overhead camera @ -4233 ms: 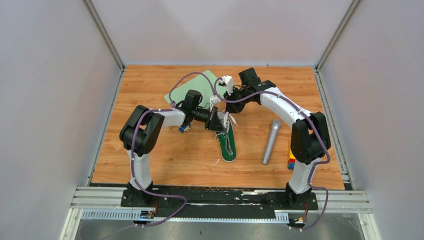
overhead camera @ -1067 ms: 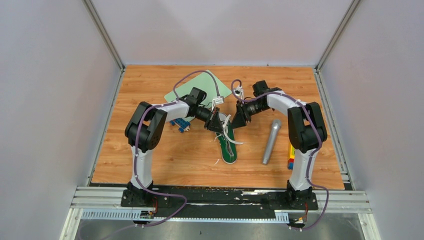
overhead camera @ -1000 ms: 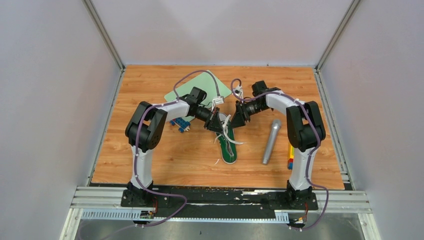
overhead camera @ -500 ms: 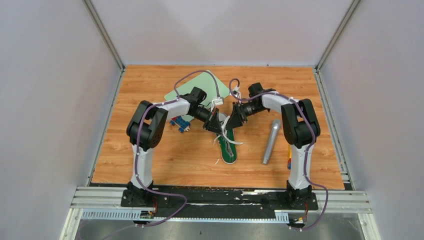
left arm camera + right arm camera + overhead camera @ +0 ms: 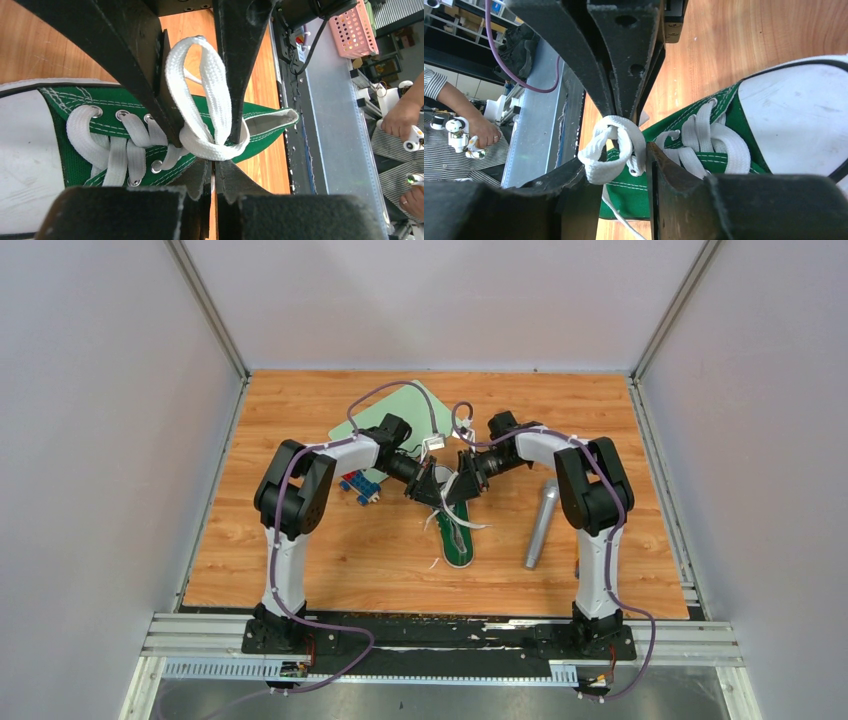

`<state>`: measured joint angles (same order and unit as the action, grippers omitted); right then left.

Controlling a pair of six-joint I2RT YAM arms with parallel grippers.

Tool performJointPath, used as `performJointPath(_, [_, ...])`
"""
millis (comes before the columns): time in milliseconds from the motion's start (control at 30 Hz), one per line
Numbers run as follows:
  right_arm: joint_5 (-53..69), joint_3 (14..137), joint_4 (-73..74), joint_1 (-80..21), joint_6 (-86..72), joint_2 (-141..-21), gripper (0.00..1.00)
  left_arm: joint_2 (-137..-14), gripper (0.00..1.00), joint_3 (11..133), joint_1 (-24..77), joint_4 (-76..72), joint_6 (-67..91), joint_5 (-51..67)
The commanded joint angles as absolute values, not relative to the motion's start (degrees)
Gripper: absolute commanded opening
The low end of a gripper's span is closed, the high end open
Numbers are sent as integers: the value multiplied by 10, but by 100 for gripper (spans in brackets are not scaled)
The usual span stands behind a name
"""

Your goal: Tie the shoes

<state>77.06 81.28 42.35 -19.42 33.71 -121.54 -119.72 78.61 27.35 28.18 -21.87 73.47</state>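
A green sneaker (image 5: 459,540) with a white toe cap lies mid-table, toe toward the far side. My left gripper (image 5: 436,494) hangs over its laces. In the left wrist view that gripper (image 5: 215,169) is shut, pinching a white lace (image 5: 214,145) just below a standing loop (image 5: 200,90). My right gripper (image 5: 463,483) meets it from the right. In the right wrist view its fingers (image 5: 664,172) stand apart on either side of the lace loop (image 5: 606,150), and the left finger touches the loop. A loose lace end (image 5: 470,524) trails across the shoe.
A grey microphone (image 5: 540,523) lies to the right of the shoe. A pale green mat (image 5: 385,412) sits at the back, and blue blocks (image 5: 358,487) lie under the left arm. A coloured block (image 5: 579,565) rests near the right arm's base.
My right gripper has moved left to the laces, and its jaws have widened round the loop. The left gripper has kept its pinch and barely shifted.
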Motion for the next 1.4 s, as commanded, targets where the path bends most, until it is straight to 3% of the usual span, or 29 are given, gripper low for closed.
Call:
performJointPath(0, [821,810,409,-191,346,-1197,36,-1206,3,805,267,304,-224,736])
performJointPath(700, [803,786,416,-201,366,-1173,45,-1213,2,807,266,288,-198,727])
performJointPath(1133, [749,783,417,-217,375,-1161,44,-1215,1,807,267,276,-180,726])
performJointPath(1367, [718,786,413,-222,365,-1156,27,-1212,1,805,266,276,-178,723])
